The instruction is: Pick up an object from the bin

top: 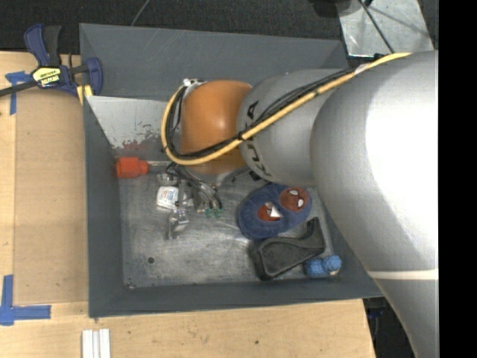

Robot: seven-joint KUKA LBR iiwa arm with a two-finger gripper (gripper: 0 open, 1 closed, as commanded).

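bin (104, 222): grey metal with sloped walls; its scuffed floor is bare on the left and in the middle, and the loose things lie along the right and the far left.
blue lump (325, 265): small and knobbly, in the near right corner, touching the end of the black pad.
black pad (287, 254): dark and wedge-shaped with a grey textured face; it lies flat at the near right, just below the blue toy.
blue toy (262, 222): soft and rounded, with two red-and-white patches on top; it lies right of centre, partly under the arm.
gripper (179, 213): low over the bare floor, left of centre, between the red piece and the blue toy and apart from both. Whether it is open or shut cannot be told, and nothing shows in its hold.
red piece (131, 168): stubby and orange-red, on its side at the far left, close to the foot of the back wall; of the loose things it lies nearest the gripper, up and to the left of it.
orange cover (212, 121): a rounded shell on the wrist, directly above the gripper.
cable (298, 99): yellow; it loops around the orange cover and runs back along the arm.
arm (373, 162): a broad silver body that comes in from the right and covers the bin's right side.
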